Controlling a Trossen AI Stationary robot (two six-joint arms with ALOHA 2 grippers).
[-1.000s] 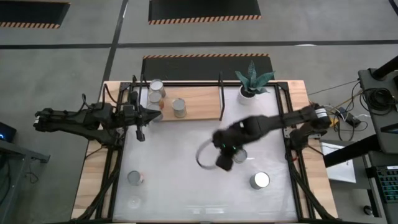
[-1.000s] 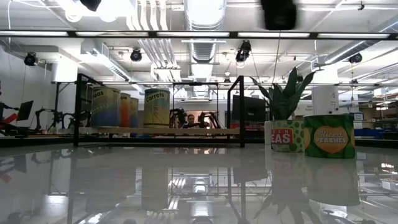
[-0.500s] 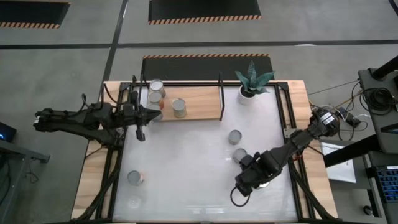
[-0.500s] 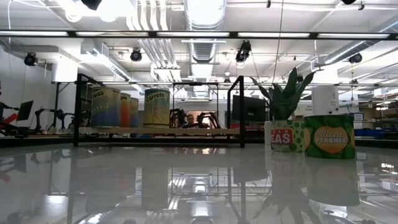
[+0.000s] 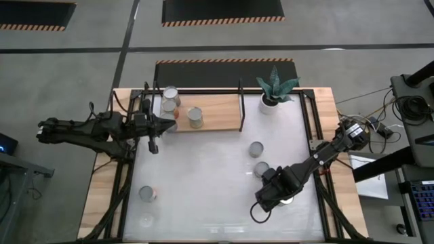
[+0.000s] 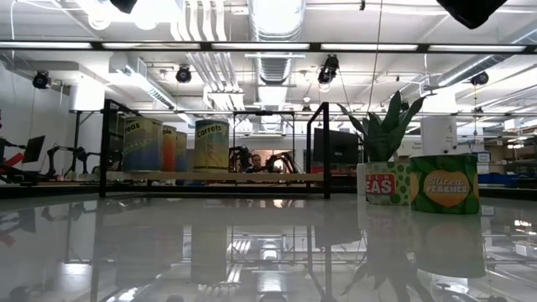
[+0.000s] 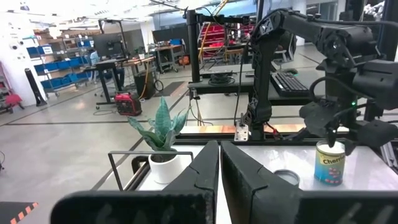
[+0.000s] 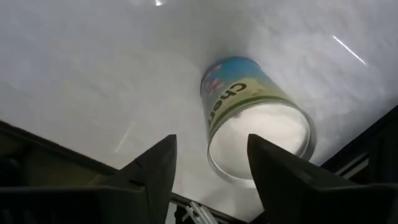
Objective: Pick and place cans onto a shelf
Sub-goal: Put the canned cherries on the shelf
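While my right pincer (image 8: pixel 208 168) hovers spread wide over one can (image 8: pixel 255 127).
Nothing held; left pincer (image 7: pixel 219 180) nearly closed, beside shelf (image 5: pixel 217 115).

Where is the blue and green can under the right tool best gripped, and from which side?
Grip the can across its curved side wall, coming down from above. It stands upright with its flat round top facing up, and the open right tool hangs over it.
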